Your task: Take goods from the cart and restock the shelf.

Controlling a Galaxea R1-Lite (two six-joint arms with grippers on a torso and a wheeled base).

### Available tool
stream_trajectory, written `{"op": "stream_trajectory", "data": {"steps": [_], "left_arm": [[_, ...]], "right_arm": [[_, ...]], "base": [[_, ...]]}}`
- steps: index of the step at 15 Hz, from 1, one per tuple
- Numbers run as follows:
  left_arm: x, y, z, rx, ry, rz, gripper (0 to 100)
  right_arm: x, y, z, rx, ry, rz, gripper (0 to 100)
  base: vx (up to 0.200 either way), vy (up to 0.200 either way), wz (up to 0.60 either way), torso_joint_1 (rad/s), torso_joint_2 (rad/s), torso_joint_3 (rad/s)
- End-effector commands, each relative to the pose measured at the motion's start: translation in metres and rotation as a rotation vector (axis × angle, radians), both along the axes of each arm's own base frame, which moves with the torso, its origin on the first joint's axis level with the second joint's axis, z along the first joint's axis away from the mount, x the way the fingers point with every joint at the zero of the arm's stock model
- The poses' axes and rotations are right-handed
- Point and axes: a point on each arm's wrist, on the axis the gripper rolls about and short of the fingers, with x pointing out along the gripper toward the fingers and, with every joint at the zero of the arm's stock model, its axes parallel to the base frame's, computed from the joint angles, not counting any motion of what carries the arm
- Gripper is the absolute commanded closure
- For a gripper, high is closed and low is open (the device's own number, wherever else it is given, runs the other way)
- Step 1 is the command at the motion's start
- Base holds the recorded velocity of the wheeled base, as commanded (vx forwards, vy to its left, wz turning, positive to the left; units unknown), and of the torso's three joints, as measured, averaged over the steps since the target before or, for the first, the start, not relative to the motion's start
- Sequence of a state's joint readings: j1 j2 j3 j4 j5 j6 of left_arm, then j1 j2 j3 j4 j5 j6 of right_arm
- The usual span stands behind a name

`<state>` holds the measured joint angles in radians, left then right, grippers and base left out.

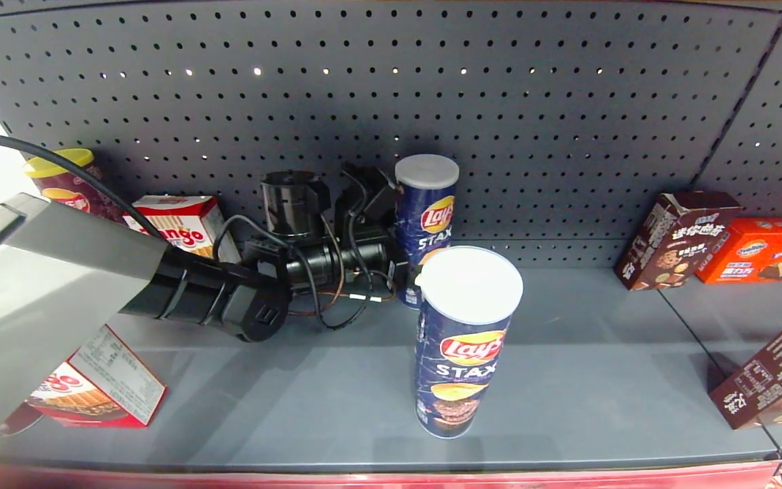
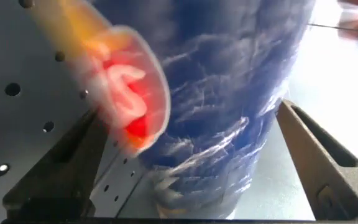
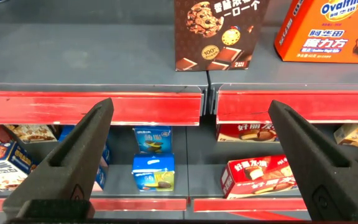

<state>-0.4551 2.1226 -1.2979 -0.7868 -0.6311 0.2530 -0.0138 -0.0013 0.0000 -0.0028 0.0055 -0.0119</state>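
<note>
1. The front can stands upright near the shelf's red front strip. It has a dark blue wrap and a white lid.
2. At the same front edge, a red-and-white box lies tilted on the left. A brown box leans at the far right.
3. The grey shelf is bare between the front can and the brown box, and between the front can and the red-and-white box.
4. Just behind the front can and a little to its left, the rear can stands upright close to the pegboard wall. It has the same blue wrap and a pale lid.
5. The left gripper lies along the shelf from the left. Its fingers are spread either side of the rear can's lower body, with a gap showing, so it is not clamped.
6. In the back row, a wafer box and a yellow-lidded can stand behind the left arm. A cookie box and an orange box sit side by side to the right.
7. The right gripper is spread wide and holds nothing. It faces the shelf front, with small boxes on the lower shelves beyond.
</note>
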Motion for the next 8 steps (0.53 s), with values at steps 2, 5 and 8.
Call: {"op": "stream_trajectory", "data": {"steps": [2, 5, 8], "left_arm": [[-0.021, 0.013, 0.012, -0.016, -0.049, 0.051, 0], [-0.048, 0.030, 0.001, 0.008, -0.034, 0.159, 0], [-0.059, 0.037, -0.013, 0.029, -0.012, 0.303, 0]], "right_arm": [[0.000, 0.000, 0.000, 0.000, 0.003, 0.001, 0], [0.000, 0.000, 0.000, 0.000, 0.001, 0.001, 0], [0.000, 0.000, 0.000, 0.000, 0.001, 0.001, 0]], "base": [[0.000, 0.000, 0.00, 0.000, 0.00, 0.000], [0.000, 0.000, 0.00, 0.000, 0.00, 0.000], [0.000, 0.000, 0.00, 0.000, 0.00, 0.000]]}}
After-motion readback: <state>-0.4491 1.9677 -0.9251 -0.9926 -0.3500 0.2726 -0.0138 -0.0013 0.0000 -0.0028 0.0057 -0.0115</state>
